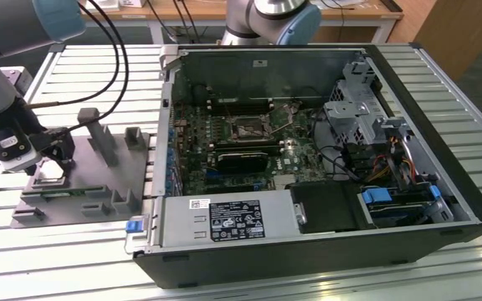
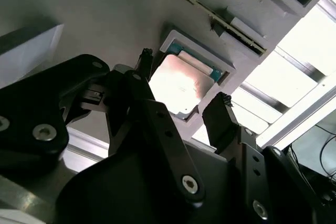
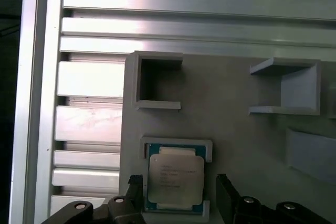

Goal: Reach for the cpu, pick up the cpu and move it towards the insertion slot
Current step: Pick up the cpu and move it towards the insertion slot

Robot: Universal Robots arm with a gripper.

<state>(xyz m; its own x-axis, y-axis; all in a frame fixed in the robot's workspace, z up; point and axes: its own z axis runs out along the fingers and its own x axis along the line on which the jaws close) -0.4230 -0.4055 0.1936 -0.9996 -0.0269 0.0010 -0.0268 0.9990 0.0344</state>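
Black fingers [image 2: 220, 116] of the gripper [image 2: 184, 80] stand spread wide, holding nothing, one to each side of the cpu [image 3: 176, 178], which lies flat in its grey cradle [image 3: 178, 144] squarely between their tips, well apart from the insertion slot [image 1: 248, 128].

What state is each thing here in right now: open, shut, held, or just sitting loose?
gripper: open, fingers either side of the cpu, not clamped.
cpu: lying flat in its grey holder, not lifted.
insertion slot: dark, seemingly empty.
computer case: open, side panel off.
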